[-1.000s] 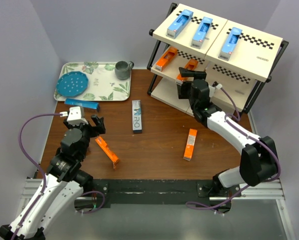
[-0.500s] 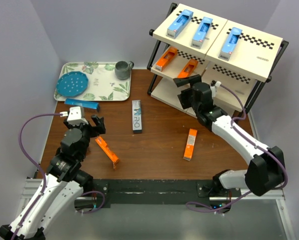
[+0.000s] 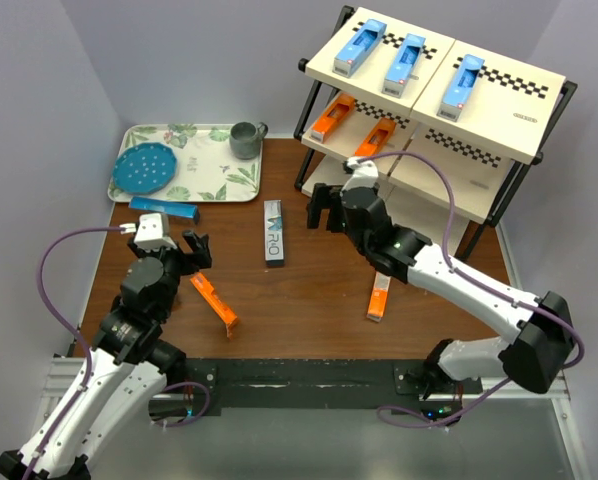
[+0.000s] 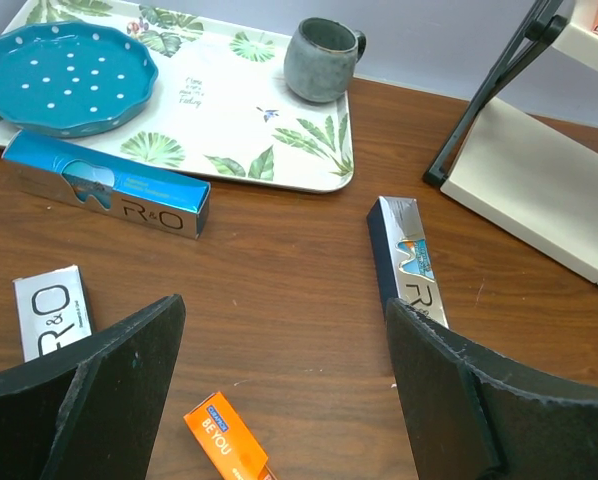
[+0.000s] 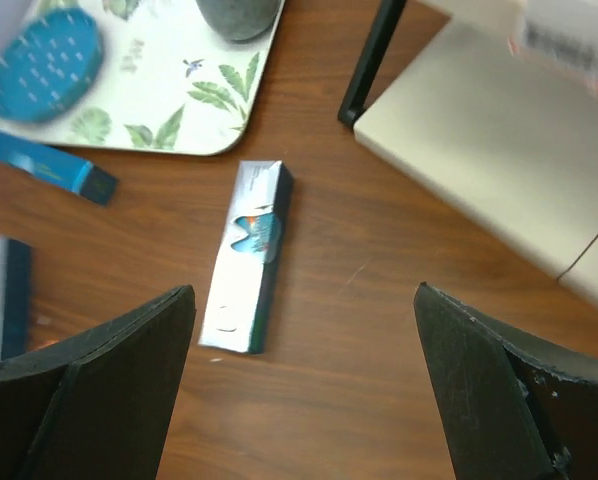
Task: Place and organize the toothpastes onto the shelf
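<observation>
Three light blue toothpastes (image 3: 403, 63) lie on the top board of the shelf (image 3: 519, 118), and two orange toothpastes (image 3: 331, 117) lie on its middle board. The shelf stands at the table's far right corner.

Loose on the dark brown wooden table (image 3: 299, 290) are a grey-and-teal box (image 3: 273, 232) near the centre, an orange box (image 3: 214, 303) near the left, a second orange box (image 3: 380, 290) partly under the right arm, and a blue box (image 3: 165, 209) just beside the near edge of the leaf-patterned tray (image 3: 214, 165). A grey R&O box (image 4: 54, 310) shows beside the left finger.

The right gripper (image 3: 324, 205) hovers between the shelf's foot and the grey-and-teal box, fingers apart, holding nothing. The left gripper (image 3: 191, 250) hangs above the orange box, also spread and empty.

The tray holds a blue plate (image 3: 144, 168) and a grey mug (image 3: 246, 140). Pale lilac walls (image 3: 179, 50) enclose the table.
</observation>
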Robot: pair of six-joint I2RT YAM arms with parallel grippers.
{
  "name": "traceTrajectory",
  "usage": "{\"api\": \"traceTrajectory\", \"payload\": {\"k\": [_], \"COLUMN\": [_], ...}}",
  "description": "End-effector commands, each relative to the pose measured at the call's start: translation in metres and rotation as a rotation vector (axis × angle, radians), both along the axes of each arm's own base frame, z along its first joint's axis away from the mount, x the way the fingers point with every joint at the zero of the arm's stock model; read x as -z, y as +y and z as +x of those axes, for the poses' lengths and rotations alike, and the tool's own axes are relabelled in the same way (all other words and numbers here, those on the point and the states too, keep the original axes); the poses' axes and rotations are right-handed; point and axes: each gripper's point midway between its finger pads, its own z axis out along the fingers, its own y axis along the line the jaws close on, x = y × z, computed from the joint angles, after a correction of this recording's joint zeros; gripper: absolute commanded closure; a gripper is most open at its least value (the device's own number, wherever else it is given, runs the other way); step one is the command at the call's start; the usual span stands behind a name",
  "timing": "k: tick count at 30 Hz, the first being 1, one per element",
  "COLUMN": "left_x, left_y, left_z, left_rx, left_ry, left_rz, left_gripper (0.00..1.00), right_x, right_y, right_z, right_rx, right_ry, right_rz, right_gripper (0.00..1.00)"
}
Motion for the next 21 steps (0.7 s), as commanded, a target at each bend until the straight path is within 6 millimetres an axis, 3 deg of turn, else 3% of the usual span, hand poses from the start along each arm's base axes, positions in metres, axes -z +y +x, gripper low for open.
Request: {"api": "traceTrajectory", "payload": {"k": [1,2,3,5,6,8,9,11,12,17,21], "left_x": [-0.013,-0.013,-0.013,-0.015,-0.015,-0.016,-0.016,-0.017,-0.016,-0.012,-0.010], "left_y": [-0.003,-0.003,-0.003,-0.004,-0.004,-0.004,-0.004,-0.005,-0.005,-0.010,-0.012], "left_z": [0.000,0.000,0.000,-0.001,-0.001,-0.001,-0.001,-0.001,0.000,0.003,0.004], "left_rx": [0.012,0.015,0.017,0.020,0.021,0.024,0.024,0.027,0.029,0.047,0.055], "left_ry": [-0.052,-0.055,-0.055,-0.061,-0.061,-0.065,-0.065,-0.068,-0.065,-0.048,-0.039], "left_rz": [-0.028,-0.030,-0.032,-0.035,-0.036,-0.038,-0.038,-0.038,-0.036,-0.024,-0.018], "left_gripper": [0.13,0.13,0.13,0.13,0.13,0.13,0.13,0.13,0.13,0.14,0.14], "right_x": [-0.046,-0.043,-0.060,-0.050,-0.067,-0.054,-0.066,-0.062,-0.071,-0.079,-0.082], "right_y": [-0.004,-0.006,-0.006,-0.011,-0.009,-0.013,-0.016,-0.026,-0.029,-0.059,-0.064], "right_z": [0.020,0.020,0.024,0.029,0.033,0.034,0.037,0.042,0.045,0.064,0.076], "right_rx": [-0.157,-0.179,-0.196,-0.210,-0.216,-0.251,-0.242,-0.227,-0.223,-0.156,-0.161], "right_ry": [-0.182,-0.165,-0.195,-0.139,-0.153,-0.077,-0.086,-0.046,-0.058,-0.039,-0.053], "right_rz": [-0.412,-0.475,-0.525,-0.643,-0.661,-0.745,-0.755,-0.820,-0.842,-0.958,-1.004], "right_gripper": [0.05,0.05,0.05,0.05,0.05,0.05,0.05,0.05,0.05,0.09,0.13]}}
